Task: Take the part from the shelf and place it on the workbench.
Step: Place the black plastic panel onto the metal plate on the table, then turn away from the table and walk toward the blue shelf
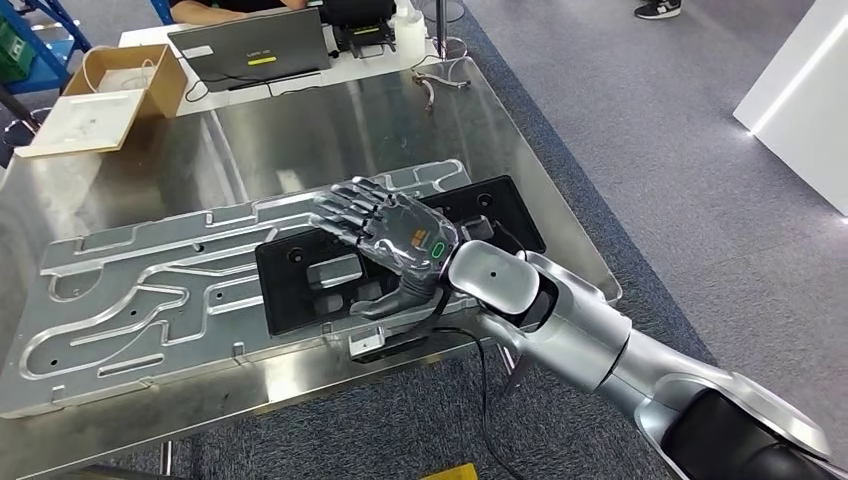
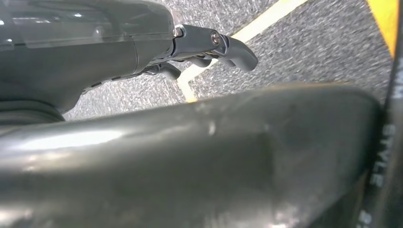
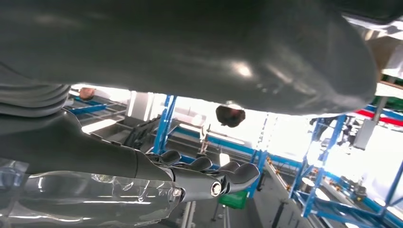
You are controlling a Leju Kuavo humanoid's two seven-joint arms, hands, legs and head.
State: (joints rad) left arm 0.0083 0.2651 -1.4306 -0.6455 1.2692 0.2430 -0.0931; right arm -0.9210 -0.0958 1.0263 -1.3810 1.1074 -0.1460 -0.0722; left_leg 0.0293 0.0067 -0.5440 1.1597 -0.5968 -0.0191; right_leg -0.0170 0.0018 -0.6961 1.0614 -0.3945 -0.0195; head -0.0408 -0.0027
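The part (image 1: 300, 290) is a flat black panel lying on a machined aluminium plate (image 1: 150, 290) on the steel workbench (image 1: 300, 130). My right hand (image 1: 395, 240) hovers just over the panel's middle with its fingers stretched out and spread, and its thumb reaches down toward the panel's near edge. It holds nothing. From the right wrist camera, the right hand (image 3: 190, 180) shows straight fingers with nothing between them. My left hand (image 2: 142, 42) hangs above grey carpet with a yellow line, and its fingers (image 2: 233, 47) are loosely extended and empty.
An open cardboard box (image 1: 110, 95) and a laptop (image 1: 250, 45) sit at the far side of the bench, with a person's arm (image 1: 215, 10) behind them. A cable (image 1: 440, 80) lies at the far right corner. Grey carpet runs along the bench's right side.
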